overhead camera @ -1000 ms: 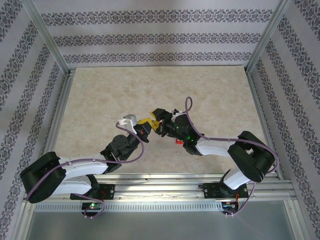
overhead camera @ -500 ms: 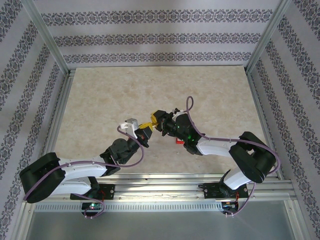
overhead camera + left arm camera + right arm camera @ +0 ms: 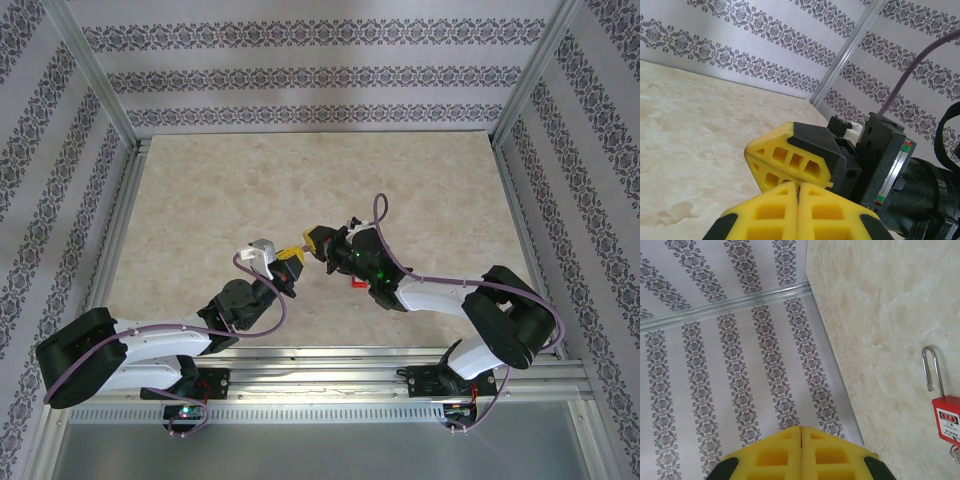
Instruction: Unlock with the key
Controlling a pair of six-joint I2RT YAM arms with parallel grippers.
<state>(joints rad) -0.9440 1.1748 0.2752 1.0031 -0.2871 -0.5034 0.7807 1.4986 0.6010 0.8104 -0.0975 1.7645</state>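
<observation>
Both arms are sitting a bit differently from a moment ago: the left arm [image 3: 160, 340] is lying lower and flatter, and its claw [image 3: 287, 256] is pointing its tip at the right claw [image 3: 316, 240], just beside it, above the middle of the bench [image 3: 200, 200]. Each claw is squeezing its yellow fingers [image 3: 787, 197] tight together, and I cannot tell if a thin key is hiding between them. The red padlock [image 3: 946, 419] is lying flat on the bench, under the right arm [image 3: 440, 290] and apart from both claws. Things could be going wrong because the claws are hanging so close: one small push and they are bumping, or a key is slipping out and dropping. The padlock is also lying loose, so a poke is likely sliding it away, not opening it.
</observation>
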